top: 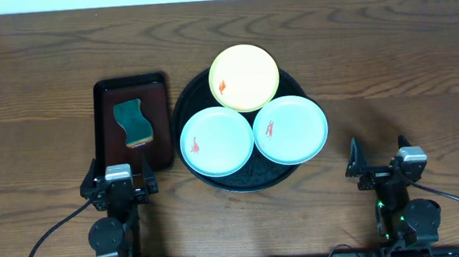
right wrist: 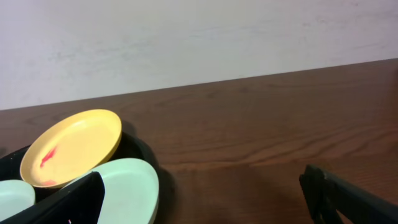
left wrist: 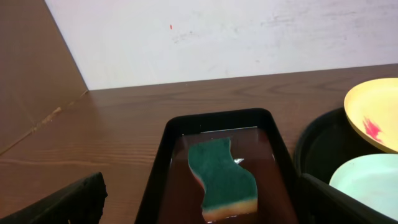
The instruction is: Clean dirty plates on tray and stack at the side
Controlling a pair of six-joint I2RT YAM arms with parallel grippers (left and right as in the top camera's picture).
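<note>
Three plates lie on the round black tray [top: 246, 181]: a pale yellow plate [top: 244, 77] at the back, one mint plate [top: 217, 141] front left and another mint plate [top: 290, 129] front right. Each carries a small red-orange smear. My left gripper [top: 118, 183] stands open near the front edge, left of the tray, with nothing between its fingers. My right gripper [top: 380, 162] is open and empty at the front right. In the right wrist view the yellow plate [right wrist: 74, 146] and a mint plate [right wrist: 127, 186] sit ahead to the left of the open right gripper [right wrist: 202, 186].
A dark reddish-brown rectangular tray [top: 103, 113] stands left of the black tray, with a green sponge [top: 133, 123] lying in it. In the left wrist view that sponge [left wrist: 221, 177] lies straight ahead of the left gripper [left wrist: 199, 199]. Bare wooden table [top: 388, 77] extends to the right.
</note>
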